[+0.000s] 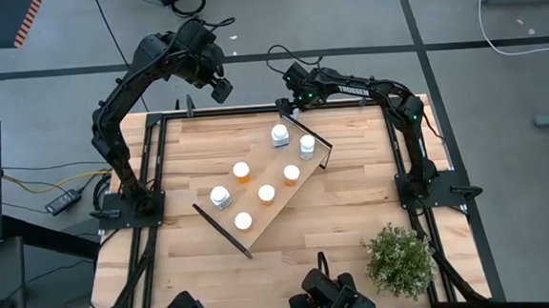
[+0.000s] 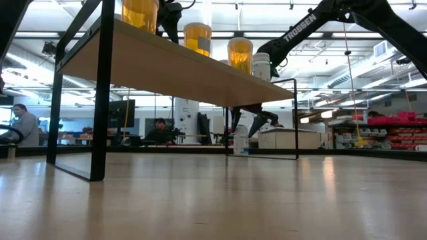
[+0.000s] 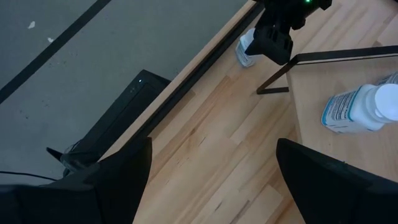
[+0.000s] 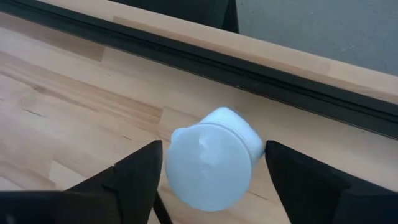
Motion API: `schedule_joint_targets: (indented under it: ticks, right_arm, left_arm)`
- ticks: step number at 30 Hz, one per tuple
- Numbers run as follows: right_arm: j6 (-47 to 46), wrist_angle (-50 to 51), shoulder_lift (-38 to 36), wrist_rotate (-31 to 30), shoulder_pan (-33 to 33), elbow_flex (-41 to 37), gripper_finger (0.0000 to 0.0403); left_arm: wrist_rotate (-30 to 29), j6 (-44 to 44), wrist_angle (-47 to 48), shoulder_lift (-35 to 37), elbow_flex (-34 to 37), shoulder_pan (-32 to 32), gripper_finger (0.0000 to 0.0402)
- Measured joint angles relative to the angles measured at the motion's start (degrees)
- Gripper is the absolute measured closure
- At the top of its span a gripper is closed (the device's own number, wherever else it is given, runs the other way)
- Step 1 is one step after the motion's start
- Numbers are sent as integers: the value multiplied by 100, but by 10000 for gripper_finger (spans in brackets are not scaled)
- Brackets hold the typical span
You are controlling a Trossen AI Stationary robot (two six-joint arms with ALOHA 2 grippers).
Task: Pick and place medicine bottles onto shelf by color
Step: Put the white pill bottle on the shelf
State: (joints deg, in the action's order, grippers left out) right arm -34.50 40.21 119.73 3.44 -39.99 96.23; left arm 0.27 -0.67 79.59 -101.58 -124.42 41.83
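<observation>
The light-wood shelf lies slantwise across the middle of the table. On it stand three white bottles and several orange ones. One more white bottle stands on the table by the far edge, beyond the shelf's far end; it also shows in the low view. My right gripper is open, reaching down from above with one finger on either side of this bottle's cap and a thin gap at each. My left gripper is open and empty, raised over the table's far edge left of the shelf.
A potted plant stands at the table's near right. A black frame rail runs along the far edge just behind the lone bottle. The shelf's dark end panel stands close to it. People sit in the room beyond.
</observation>
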Motion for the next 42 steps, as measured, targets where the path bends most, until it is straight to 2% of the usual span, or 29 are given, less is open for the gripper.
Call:
schedule_joint_targets:
  ticks: [9,15,23,42]
  right_arm:
    - [53,-11,-21,-37,0,3,175]
    - [129,-10,-27,-144,2,9,201]
    - [161,48,-26,-90,1,36,205]
    - [338,885,8,33,79,922,205]
  left_arm:
    - [0,0,-2,0,0,-1,54]
    - [-2,31,-2,0,0,0,54]
    - [0,153,-2,0,0,-3,54]
    - [0,-38,-5,0,0,-1,54]
